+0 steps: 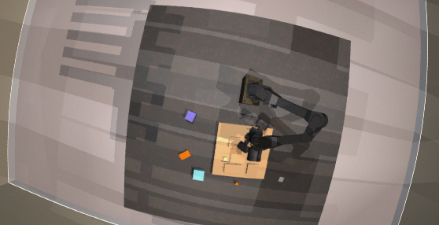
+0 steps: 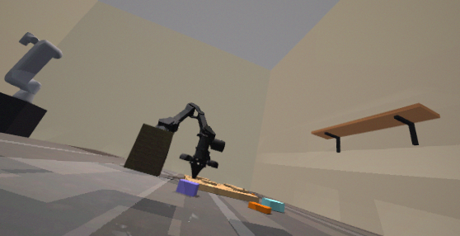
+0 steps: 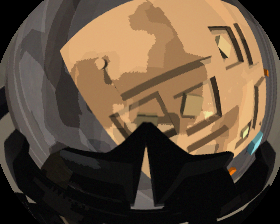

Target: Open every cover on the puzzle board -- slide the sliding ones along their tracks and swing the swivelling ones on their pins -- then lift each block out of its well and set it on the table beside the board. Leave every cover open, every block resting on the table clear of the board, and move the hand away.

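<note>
The tan puzzle board (image 1: 217, 168) (image 2: 227, 190) (image 3: 121, 37) lies under the arm. It shows dark slots and outlined recesses. Pale square pieces (image 3: 192, 105) (image 1: 225, 159) stand out on it; whether they are knobs or blocks I cannot tell. My gripper (image 3: 146, 126) (image 2: 195, 177) is shut and empty, its tips low over the board beside one pale piece (image 3: 147, 119), partly hidden behind them. A purple block (image 1: 190, 116) (image 2: 188, 187), an orange block (image 1: 184, 155) (image 2: 260, 207) (image 3: 232, 171) and a cyan block (image 1: 198, 175) (image 2: 273, 205) (image 3: 254, 143) rest clear of the board.
A tiny orange piece (image 1: 236, 183) (image 3: 266, 73) lies just off the board's lower edge. A small grey piece (image 1: 281, 179) lies to its right. The arm's base block (image 1: 250, 99) (image 2: 150, 150) stands behind the board. A wall shelf (image 2: 371, 123) is at the right.
</note>
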`<state>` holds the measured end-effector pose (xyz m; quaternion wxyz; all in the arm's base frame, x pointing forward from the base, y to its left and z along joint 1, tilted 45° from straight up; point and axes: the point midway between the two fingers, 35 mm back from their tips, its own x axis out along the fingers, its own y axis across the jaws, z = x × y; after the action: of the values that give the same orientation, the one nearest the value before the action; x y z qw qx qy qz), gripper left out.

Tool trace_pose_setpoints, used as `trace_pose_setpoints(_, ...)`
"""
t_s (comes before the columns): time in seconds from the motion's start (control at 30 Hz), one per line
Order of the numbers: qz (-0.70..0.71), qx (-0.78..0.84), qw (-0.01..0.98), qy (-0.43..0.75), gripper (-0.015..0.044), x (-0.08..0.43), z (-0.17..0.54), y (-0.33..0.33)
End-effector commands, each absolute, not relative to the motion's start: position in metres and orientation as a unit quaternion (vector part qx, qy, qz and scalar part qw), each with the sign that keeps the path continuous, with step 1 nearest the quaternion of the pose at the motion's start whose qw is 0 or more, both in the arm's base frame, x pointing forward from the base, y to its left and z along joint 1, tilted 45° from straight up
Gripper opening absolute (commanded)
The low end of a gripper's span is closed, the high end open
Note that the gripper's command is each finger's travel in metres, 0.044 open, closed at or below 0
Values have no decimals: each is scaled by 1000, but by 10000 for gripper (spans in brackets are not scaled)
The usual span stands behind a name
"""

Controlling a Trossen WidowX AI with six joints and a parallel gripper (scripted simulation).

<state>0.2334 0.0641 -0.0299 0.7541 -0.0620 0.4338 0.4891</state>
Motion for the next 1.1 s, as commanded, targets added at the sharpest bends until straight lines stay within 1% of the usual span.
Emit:
trace_pose_setpoints(0.0, 492, -61, 753, 433, 0, 233, -30, 66)
trace_pose_setpoints(1.07, 490, -61, 753, 434, 0, 233, -24, 59)
